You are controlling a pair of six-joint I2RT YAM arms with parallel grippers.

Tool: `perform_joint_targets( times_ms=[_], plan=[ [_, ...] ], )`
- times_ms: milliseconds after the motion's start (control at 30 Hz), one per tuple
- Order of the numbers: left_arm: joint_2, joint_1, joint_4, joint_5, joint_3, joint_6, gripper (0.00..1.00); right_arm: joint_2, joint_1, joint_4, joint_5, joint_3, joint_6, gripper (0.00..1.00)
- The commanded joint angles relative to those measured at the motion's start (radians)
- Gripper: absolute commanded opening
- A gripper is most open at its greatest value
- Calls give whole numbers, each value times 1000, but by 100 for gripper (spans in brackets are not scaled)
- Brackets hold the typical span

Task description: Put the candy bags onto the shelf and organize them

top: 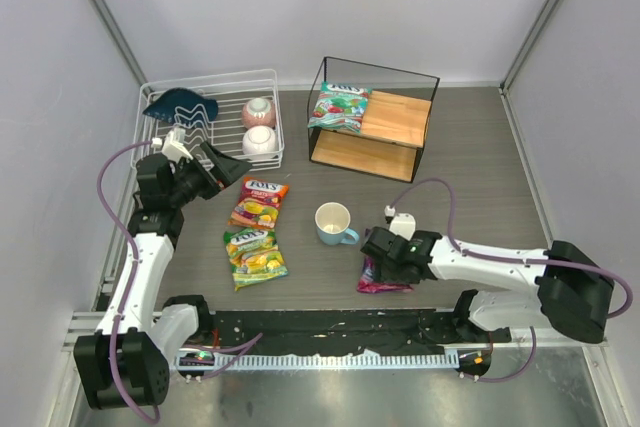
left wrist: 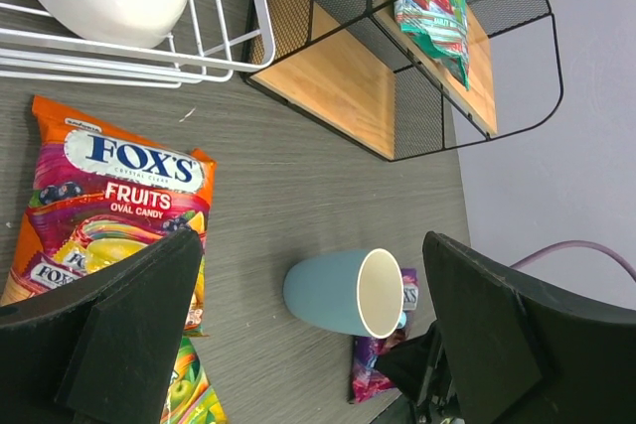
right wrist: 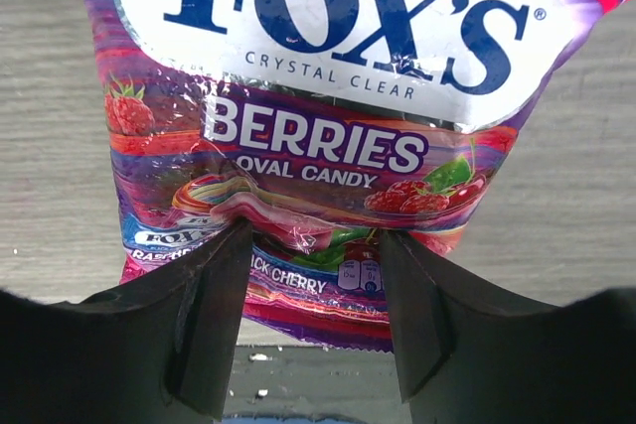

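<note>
Purple candy bag [right wrist: 328,136]: glossy, white logo, berries.

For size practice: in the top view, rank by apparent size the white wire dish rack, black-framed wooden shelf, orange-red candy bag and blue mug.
Largest: white wire dish rack and black-framed wooden shelf, too alike to rank.
Then: orange-red candy bag.
Smallest: blue mug.

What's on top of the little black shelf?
A teal-green candy bag lies on the shelf, at the left end of its upper board. The wood under the bag is covered, so it cannot be seen.
</note>
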Motion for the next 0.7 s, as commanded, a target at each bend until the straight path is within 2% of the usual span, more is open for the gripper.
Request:
perform_joint_targets(
  times_ms=[0, 167, 400, 667],
  plan=[
    [4, 7, 25, 21, 8, 6, 100, 94, -23, 84, 95, 23, -158, 61],
    [1, 6, 19, 16, 10, 10, 100, 201, -37, 149, 87, 62, -226, 61],
    [6, 6, 15, 15, 13, 13, 100, 286, -57, 254, 49, 88, -278, 61],
    [7, 7, 13, 15, 16, 15, 100, 356, -57, 299, 29, 164, -354, 61]
  ],
)
